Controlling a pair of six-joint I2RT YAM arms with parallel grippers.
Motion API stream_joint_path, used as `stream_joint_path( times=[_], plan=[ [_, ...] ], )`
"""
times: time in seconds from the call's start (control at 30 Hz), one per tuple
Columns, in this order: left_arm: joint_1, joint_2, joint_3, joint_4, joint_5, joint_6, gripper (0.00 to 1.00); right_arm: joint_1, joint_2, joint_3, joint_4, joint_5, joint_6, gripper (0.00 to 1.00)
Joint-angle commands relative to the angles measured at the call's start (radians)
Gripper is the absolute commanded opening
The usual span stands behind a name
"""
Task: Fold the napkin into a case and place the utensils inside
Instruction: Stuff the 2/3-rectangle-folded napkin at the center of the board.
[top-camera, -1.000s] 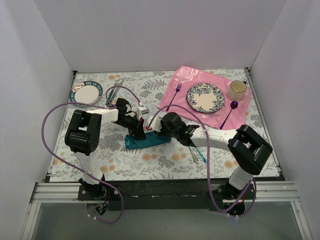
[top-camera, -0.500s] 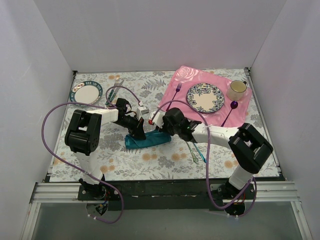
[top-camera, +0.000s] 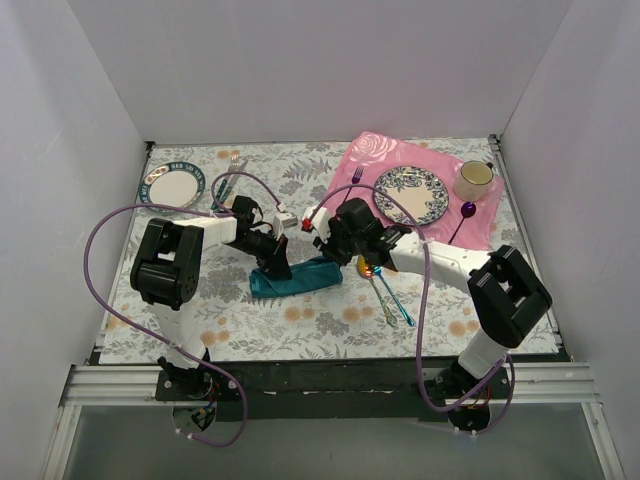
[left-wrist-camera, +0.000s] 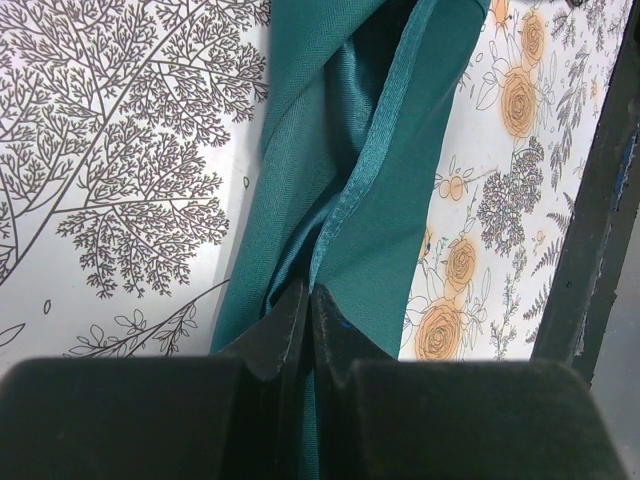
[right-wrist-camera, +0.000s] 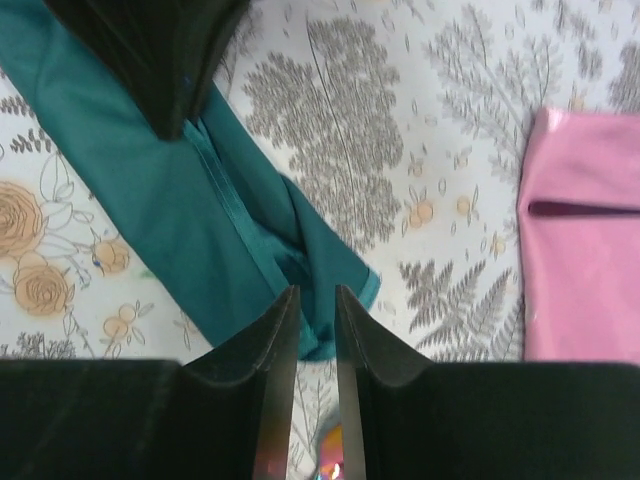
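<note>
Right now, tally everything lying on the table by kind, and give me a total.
Plates: 2 (blue-rimmed plate, floral plate)
Cups: 1 (cream cup)
Cloths: 2 (teal napkin, pink placemat)
Cutlery: 6 (iridescent spoon, blue-green iridescent piece, purple fork, purple spoon, green-handled pair)
Total: 11

Placemat (top-camera: 372, 150): pink, rose print; carries patterned plate (top-camera: 410, 195), mug (top-camera: 473, 180), purple fork (top-camera: 349, 192), purple spoon (top-camera: 460, 224).
Far left: teal-rimmed plate (top-camera: 172, 187).
</note>
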Motion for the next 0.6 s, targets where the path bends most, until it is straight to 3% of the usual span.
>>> stream_joint_path(
  times=[0.0, 0.23, 0.4, 0.57],
  plan=[
    [0.006, 0.054, -0.02, -0.013, -0.195, 0.042, 0.0, -0.064, -0.075, 0.031, -0.158, -0.055, 0.161, 0.29],
    [0.006, 0.056, -0.025, -0.01, -0.192, 0.038, 0.0, -0.119, -0.156, -0.073, -0.129, -0.14, 0.383, 0.32],
    [0.006, 0.062, -0.02, -0.008, -0.192, 0.033, 0.0, -0.136, -0.15, -0.132, -0.071, -0.141, 0.413, 0.23],
    [0.006, 0.059, -0.019, -0.015, -0.193, 0.031, 0.0, -0.138, -0.12, -0.168, -0.001, -0.158, 0.469, 0.35]
  ],
)
